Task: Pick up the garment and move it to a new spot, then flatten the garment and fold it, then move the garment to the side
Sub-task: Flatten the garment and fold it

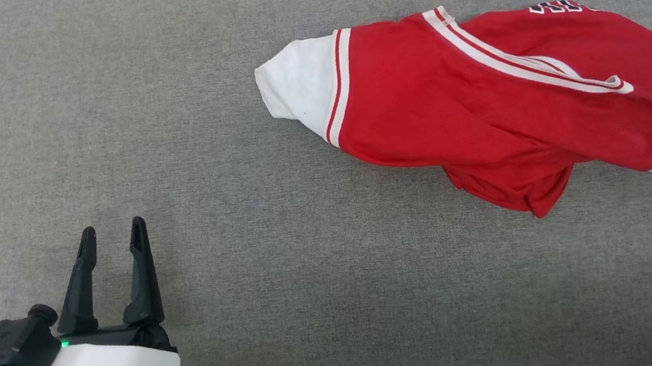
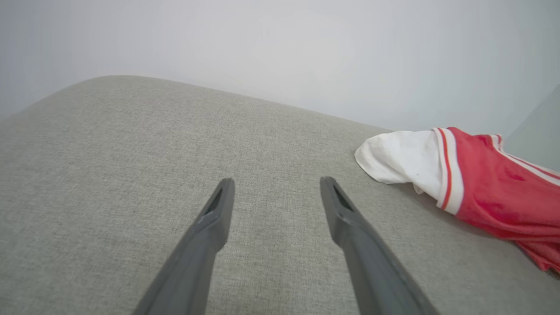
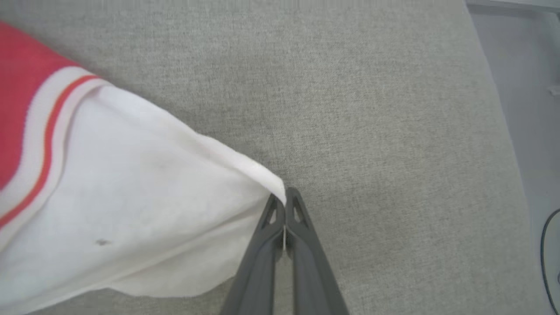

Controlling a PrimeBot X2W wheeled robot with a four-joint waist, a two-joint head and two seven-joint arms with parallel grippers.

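The garment (image 1: 482, 101), a red jersey with white sleeves and striped trim, lies bunched and twisted across the upper right of the grey surface. In the right wrist view my right gripper (image 3: 284, 199) is shut on the edge of its white sleeve (image 3: 131, 201), a thin strip of cloth pinched between the tips. My left gripper (image 1: 112, 234) rests open at the lower left, well away from the cloth. From the left wrist view the open left gripper (image 2: 275, 186) holds nothing, and the other white sleeve (image 2: 402, 159) lies off to the right.
A grey fabric-covered surface (image 1: 251, 284) spreads under everything. Its right edge (image 3: 503, 109) shows in the right wrist view, with pale floor beyond. A pale wall (image 2: 280, 43) rises behind the far edge in the left wrist view.
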